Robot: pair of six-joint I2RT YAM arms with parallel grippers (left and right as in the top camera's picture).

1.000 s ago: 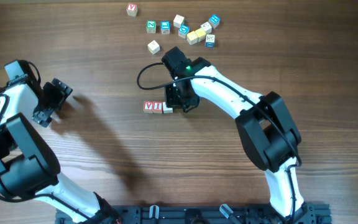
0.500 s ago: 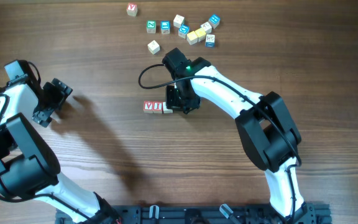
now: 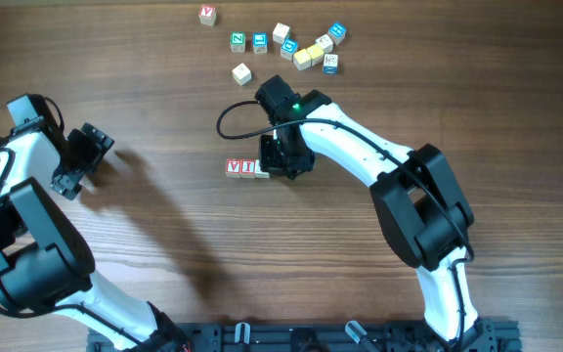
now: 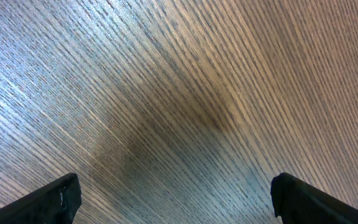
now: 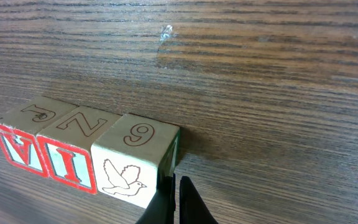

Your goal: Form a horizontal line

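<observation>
A short row of three cubes (image 3: 247, 168) lies mid-table: two red-lettered cubes (image 5: 17, 146) (image 5: 67, 163) and, at the right end, a pale cube (image 5: 132, 167) with a bird drawing. My right gripper (image 5: 176, 190) is shut with nothing between its fingers. Its tips rest against the pale cube's right side, and from above the gripper (image 3: 283, 161) covers that end of the row. My left gripper (image 4: 179, 199) is open over bare wood at the far left (image 3: 81, 156), holding nothing.
Loose cubes lie at the back: a yellow one (image 3: 304, 58), a white dark-marked one (image 3: 330, 63), blue- and green-lettered ones (image 3: 260, 41), a pale one alone (image 3: 241, 72) and a red-lettered one (image 3: 207, 14). The right arm's cable (image 3: 228, 117) loops beside the row.
The pale cube has slid slightly into line against the red-lettered pair, with the right gripper's tips following it. The left arm has not moved.
</observation>
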